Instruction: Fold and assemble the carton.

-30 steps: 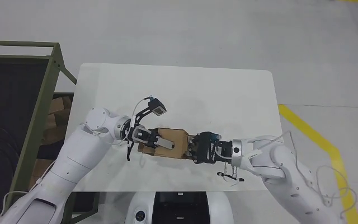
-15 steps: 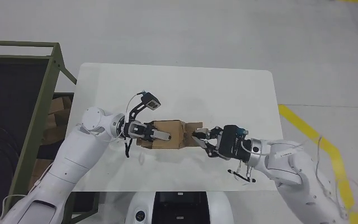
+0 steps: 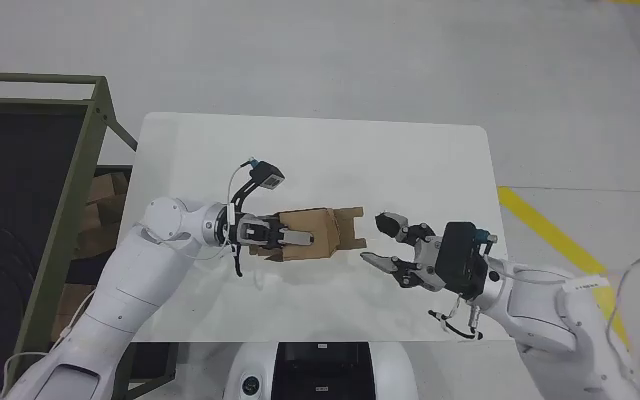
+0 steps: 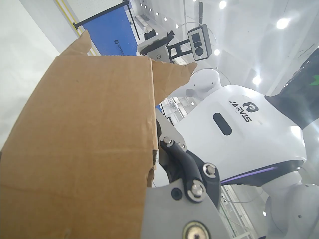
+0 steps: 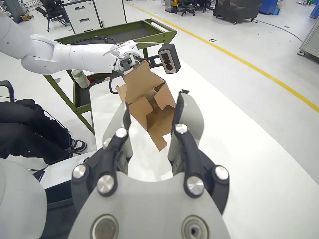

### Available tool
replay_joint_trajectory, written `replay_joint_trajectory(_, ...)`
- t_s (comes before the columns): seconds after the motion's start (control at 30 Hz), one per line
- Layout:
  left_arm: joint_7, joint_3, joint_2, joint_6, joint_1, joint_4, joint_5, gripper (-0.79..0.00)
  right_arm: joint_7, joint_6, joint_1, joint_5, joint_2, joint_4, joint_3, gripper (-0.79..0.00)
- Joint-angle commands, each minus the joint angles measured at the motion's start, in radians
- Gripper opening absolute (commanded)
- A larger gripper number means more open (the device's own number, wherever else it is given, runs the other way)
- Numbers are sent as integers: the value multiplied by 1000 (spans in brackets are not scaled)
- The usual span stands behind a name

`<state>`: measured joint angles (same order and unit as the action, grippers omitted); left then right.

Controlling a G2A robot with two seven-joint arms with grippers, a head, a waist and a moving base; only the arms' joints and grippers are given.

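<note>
A brown carton [image 3: 312, 232] hangs over the middle of the white table [image 3: 320, 150], its open end with loose flaps turned toward my right arm. My left gripper [image 3: 283, 238] is shut on a wall at the carton's other end. One of its fingers [image 4: 174, 148] lies against the side wall of the carton [image 4: 87, 125]. My right gripper [image 3: 385, 241] is open with nothing in it, a short gap away from the flaps. Between the spread fingertips of the right gripper [image 5: 154, 100], the carton [image 5: 149, 93] shows its hollow inside and an inner flap.
A green metal cart [image 3: 60, 130] stands close to the table's left edge, with flat cardboard pieces [image 3: 100, 210] on its lower level. A yellow floor line [image 3: 560, 240] runs past on the right. The table's far half is bare.
My right gripper has drawn back from the carton's end toward the right and stands open. The left arm has carried the carton slightly to the right, and the end flaps now hang free.
</note>
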<state>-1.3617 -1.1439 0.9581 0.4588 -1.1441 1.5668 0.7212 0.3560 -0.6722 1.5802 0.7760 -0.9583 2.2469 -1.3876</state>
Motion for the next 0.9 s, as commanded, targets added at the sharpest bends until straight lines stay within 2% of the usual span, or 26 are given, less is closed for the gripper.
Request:
replay_joint_trajectory(0.0,15,-9,-2,14,-9,11,-26,-785,32,11,13,-31,2,25,-10,0)
replay_joint_trajectory(0.13,31,-18,-4,31,-25,27,-65,-785,119,76,30,-58,7,103,-31,0)
replay_joint_trajectory(0.27,33,-19,-3,30,-31,36,-71,-785,160,136,-3,-19,5,103,-10,0)
replay_joint_trajectory(0.6,29,-16,0,26,-28,30,-73,-785,267,354,-159,99,-20,103,178,0)
replay_joint_trajectory(0.77,28,-17,1,28,-28,27,-73,-785,260,414,-222,116,-36,103,250,0)
replay_joint_trajectory(0.87,26,-17,2,26,-27,28,-73,-785,298,463,-242,101,-42,103,270,0)
